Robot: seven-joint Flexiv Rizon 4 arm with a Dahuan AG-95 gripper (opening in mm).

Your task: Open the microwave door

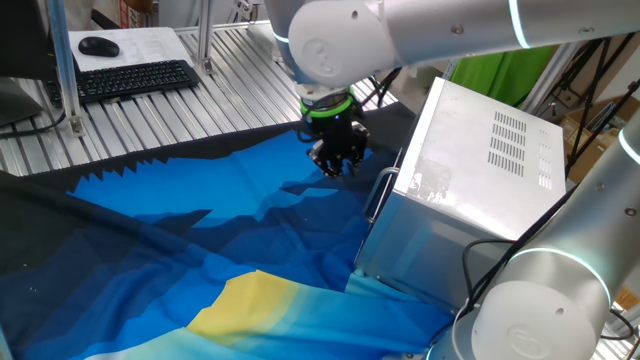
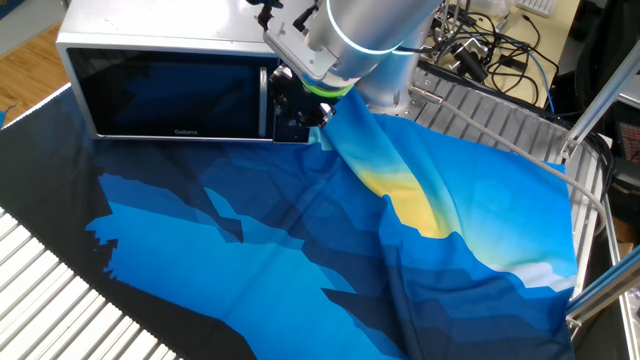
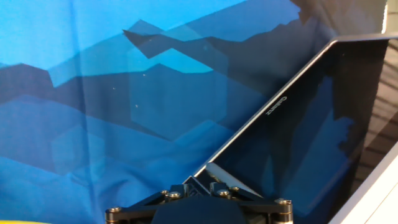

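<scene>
Hand view: the microwave door (image 3: pixel 311 130) is being seen close ahead above the blue cloth (image 3: pixel 124 124); whether the hand (image 1: pixel 335 165) is pinching the handle (image 1: pixel 377 197) cannot be told.

The table (image 1: pixel 150 120) was a ribbed aluminium surface, its slats showing bare at the edges in both fixed views. A big cloth (image 1: pixel 180 250) printed in jagged blues, black and a yellow patch lay spread over most of it, rumpled in folds near the middle. The microwave (image 1: pixel 480 190) stood on the cloth at one side, its door (image 2: pixel 170 95) facing across the fabric. On the bare slats beyond the cloth sat a black keyboard (image 1: pixel 130 78).
</scene>
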